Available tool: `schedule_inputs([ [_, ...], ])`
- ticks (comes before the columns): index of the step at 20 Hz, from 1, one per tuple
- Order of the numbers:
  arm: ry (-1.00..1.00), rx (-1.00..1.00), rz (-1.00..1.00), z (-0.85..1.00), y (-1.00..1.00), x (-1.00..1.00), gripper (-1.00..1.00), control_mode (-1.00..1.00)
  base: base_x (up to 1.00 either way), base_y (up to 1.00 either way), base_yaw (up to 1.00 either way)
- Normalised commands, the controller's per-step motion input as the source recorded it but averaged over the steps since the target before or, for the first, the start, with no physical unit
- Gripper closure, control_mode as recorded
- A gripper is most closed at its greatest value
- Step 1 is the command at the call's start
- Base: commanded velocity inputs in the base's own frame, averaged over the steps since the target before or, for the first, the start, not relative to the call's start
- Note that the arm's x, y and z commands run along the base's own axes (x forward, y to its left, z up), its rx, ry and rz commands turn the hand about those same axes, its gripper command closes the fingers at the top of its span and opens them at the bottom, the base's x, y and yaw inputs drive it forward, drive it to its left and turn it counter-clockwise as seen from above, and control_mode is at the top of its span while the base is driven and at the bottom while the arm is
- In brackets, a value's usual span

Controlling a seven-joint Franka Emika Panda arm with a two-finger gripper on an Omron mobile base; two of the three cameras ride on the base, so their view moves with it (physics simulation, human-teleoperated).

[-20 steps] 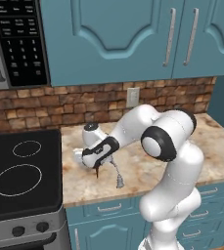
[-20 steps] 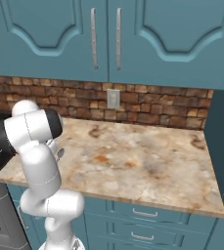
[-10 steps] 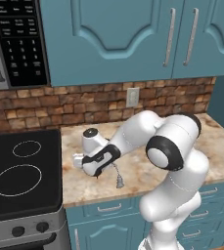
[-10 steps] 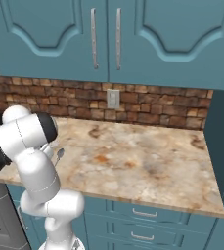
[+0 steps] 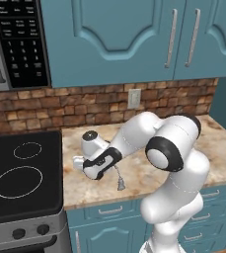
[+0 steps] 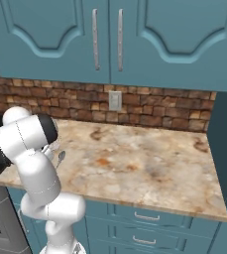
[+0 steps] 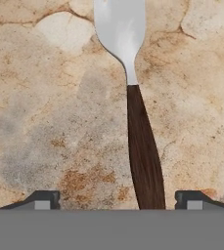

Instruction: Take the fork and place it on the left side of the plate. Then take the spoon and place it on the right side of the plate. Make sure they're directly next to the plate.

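Left base view: arm is reaching down to the counter [image 5: 218,136] beside the stove [image 5: 20,183]; gripper [image 5: 87,170] is pointing low, its fingers hard to make out behind the wrist. A piece of cutlery is lying at the wrist's 4 o'clock, too small to say which.

Right base view: spoon [image 6: 60,157] is lying on the counter just beside the arm's 3 o'clock, handle partly hidden by the arm.

Hand view: fingertips [image 7: 44,199] are standing wide apart (open, gripping nothing). Fork [image 7: 135,112] is lying on the marbled top between them, nearer the 3 o'clock tip, not touching either; brown handle is running toward 6 o'clock, silver head toward 12, tines cut off by the edge.
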Motion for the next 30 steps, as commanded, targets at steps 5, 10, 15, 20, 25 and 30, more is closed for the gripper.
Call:
schedule_inputs([
  [5,0.0,0.0,0.0,-0.99,-0.52,0.04,1.0,-1.0,0.0,0.0,0.0],
  [10,0.0,0.01,0.0,-0.99,-0.8,0.04,1.0,-1.0,0.0,0.0,0.0],
  [15,0.0,0.06,0.02,-0.74,-0.91,-0.01,1.0,-1.0,0.0,0.0,0.0],
  [20,0.0,0.09,0.0,-0.38,-0.6,0.0,1.0,-1.0,0.0,0.0,0.0],
  [25,0.0,0.05,0.0,-0.17,-0.16,0.01,1.0,-1.0,0.0,0.0,0.0],
  [30,0.0,0.05,0.0,-0.02,-0.08,0.0,1.0,-1.0,0.0,0.0,0.0],
])
